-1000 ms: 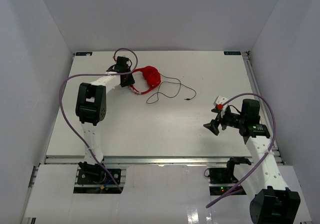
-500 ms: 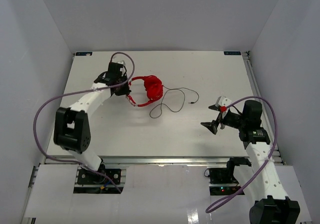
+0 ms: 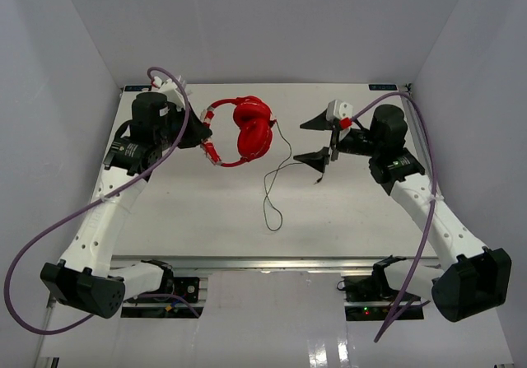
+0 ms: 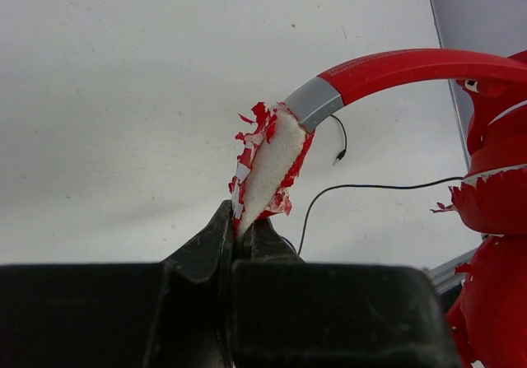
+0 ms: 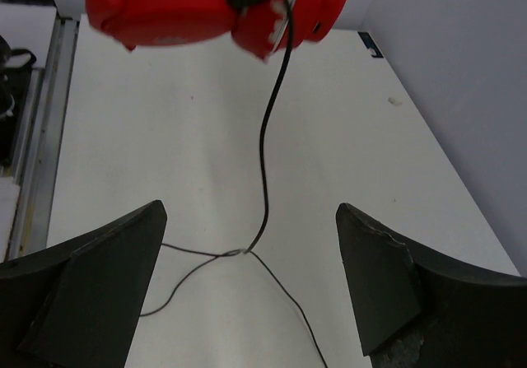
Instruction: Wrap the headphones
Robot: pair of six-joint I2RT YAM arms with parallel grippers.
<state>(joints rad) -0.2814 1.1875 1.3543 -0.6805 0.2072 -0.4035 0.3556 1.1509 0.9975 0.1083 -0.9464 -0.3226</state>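
Note:
The red headphones (image 3: 254, 129) hang lifted off the white table (image 3: 354, 211) at the back centre. My left gripper (image 3: 198, 134) is shut on the torn red-and-white padded middle of the headband (image 4: 268, 166); its jaws pinch the foam in the left wrist view (image 4: 239, 236). The two cups (image 4: 494, 220) hang together to its right. The thin black cable (image 3: 270, 188) drops from a cup and trails toward the front; its plug (image 4: 339, 156) lies on the table. My right gripper (image 3: 315, 141) is open and empty just right of the cups, with the cable (image 5: 268, 162) hanging just ahead of its fingers, untouched (image 5: 249, 210).
Grey walls close in the table on three sides. A metal rail (image 3: 247, 261) runs along the table's near edge. Thick purple robot cables (image 3: 58, 228) loop beside both arms.
My left gripper has raised the headphones off the table and swung them up. My right arm has moved from the right front to the back centre, beside the hanging cable, which has straightened toward the front.

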